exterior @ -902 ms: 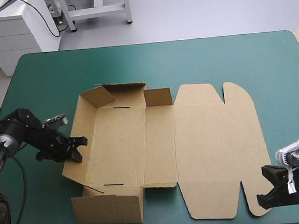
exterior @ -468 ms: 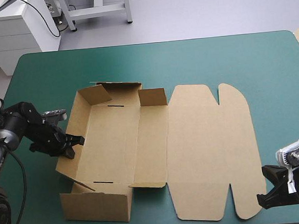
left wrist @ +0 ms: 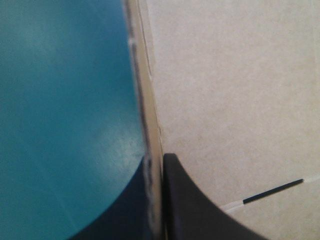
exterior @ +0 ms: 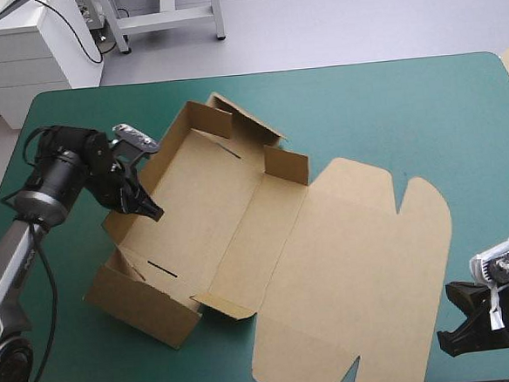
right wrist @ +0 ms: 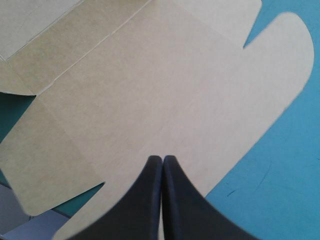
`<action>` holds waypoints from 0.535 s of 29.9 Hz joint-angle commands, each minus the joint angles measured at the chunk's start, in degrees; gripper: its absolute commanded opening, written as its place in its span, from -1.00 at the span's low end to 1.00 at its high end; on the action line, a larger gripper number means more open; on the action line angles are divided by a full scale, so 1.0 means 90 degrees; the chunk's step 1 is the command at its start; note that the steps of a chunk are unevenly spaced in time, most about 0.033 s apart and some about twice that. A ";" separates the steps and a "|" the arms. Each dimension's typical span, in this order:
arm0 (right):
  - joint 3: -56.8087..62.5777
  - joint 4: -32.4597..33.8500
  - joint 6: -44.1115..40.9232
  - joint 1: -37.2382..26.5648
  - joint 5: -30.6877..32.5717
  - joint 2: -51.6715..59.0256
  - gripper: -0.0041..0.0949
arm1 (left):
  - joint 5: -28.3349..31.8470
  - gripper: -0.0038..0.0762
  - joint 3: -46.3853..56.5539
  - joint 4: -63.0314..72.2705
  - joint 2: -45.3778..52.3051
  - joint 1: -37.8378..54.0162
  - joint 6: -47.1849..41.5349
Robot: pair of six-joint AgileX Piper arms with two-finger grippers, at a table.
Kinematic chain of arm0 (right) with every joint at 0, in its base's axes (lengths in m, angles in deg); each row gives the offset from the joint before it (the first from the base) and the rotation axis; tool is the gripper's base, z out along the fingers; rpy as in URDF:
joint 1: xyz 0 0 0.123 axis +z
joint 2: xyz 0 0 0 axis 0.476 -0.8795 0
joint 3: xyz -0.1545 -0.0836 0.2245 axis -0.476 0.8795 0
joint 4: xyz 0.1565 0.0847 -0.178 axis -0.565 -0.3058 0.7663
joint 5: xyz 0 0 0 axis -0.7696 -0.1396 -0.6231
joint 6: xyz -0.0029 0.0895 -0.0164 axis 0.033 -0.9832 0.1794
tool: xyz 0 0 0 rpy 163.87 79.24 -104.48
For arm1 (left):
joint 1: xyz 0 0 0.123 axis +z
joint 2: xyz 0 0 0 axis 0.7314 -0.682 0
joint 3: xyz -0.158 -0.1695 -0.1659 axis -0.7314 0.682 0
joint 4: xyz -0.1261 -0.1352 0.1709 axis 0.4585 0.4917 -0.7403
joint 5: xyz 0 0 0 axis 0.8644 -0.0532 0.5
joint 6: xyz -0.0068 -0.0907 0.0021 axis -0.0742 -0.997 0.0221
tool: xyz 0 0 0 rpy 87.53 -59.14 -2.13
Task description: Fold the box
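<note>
Upper left, the left hand pinches the box by its wall: light, stiff board, I'd say. The right hand is pressed together, empty.

Bright, even light from overhead fills the high view, and the shadows are soft and short. The box is darkest on its outer wall at seven o'clock. In the left wrist view a pale sheen lies on the teal-green cover, at ten o'clock of the left gripper.
</note>
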 commanded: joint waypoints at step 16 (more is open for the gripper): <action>-0.0157 0.0014 -0.0227 -0.0029 -0.0037 -0.0044 -0.96 | 0.1970 -0.92 -0.1015 -0.4520 -0.0718 -0.2497 -0.0760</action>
